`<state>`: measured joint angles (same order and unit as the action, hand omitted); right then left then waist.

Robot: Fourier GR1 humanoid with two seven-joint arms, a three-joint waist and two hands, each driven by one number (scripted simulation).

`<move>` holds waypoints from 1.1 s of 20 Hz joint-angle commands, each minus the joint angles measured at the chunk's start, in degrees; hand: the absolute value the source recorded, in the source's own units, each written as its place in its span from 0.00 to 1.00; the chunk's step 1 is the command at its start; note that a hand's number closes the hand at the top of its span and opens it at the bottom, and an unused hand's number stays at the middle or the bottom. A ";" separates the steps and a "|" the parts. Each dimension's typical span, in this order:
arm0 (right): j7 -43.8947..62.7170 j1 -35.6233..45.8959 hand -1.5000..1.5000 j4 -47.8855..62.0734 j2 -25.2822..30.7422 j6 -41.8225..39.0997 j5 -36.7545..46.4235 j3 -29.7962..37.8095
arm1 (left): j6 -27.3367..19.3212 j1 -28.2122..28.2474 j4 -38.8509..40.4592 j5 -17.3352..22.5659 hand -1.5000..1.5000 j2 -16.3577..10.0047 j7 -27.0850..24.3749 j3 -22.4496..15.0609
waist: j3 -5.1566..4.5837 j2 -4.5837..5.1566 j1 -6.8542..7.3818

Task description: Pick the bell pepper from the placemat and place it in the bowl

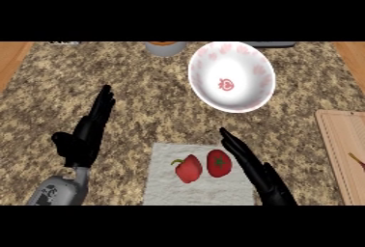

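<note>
A red bell pepper [188, 168] with a green stem lies on the white placemat [165, 188] near the front edge. A red tomato [219, 163] sits just right of it on the same mat. The white bowl [251, 99] with pink markings stands behind the mat, toward the back right. My right hand [251, 166] is open, fingers straight, right beside the tomato and over the mat's right edge. My left hand [87, 135] is open at the left, fingers up, apart from the mat.
A wooden cutting board [343, 154] lies at the right edge with a small item on it. A grey cup-like container [165, 48] stands at the back, and a dark flat object [271, 44] is behind the bowl.
</note>
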<state>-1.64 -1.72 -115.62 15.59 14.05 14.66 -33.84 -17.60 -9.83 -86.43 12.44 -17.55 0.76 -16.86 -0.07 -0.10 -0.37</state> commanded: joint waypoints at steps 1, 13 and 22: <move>14.06 3.71 0.00 -2.96 1.48 -5.30 0.58 0.47 | 0.74 -2.02 1.98 0.21 0.50 0.61 0.82 1.64 | -0.01 0.10 0.24; 20.38 5.03 0.00 8.38 -1.92 -12.35 6.24 -3.23 | 4.24 -1.36 -1.39 -1.42 0.50 0.14 4.32 4.80 | 0.07 0.09 0.40; 13.94 2.94 0.00 10.18 -6.49 -16.22 3.96 1.32 | 4.66 0.81 -1.79 -7.36 0.50 5.62 3.56 5.02 | 0.07 0.06 0.33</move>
<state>12.62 2.37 -104.42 11.31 -1.40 19.26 -33.11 -12.41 -8.92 -86.73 7.63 -13.28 2.36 -11.58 0.01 -0.01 0.00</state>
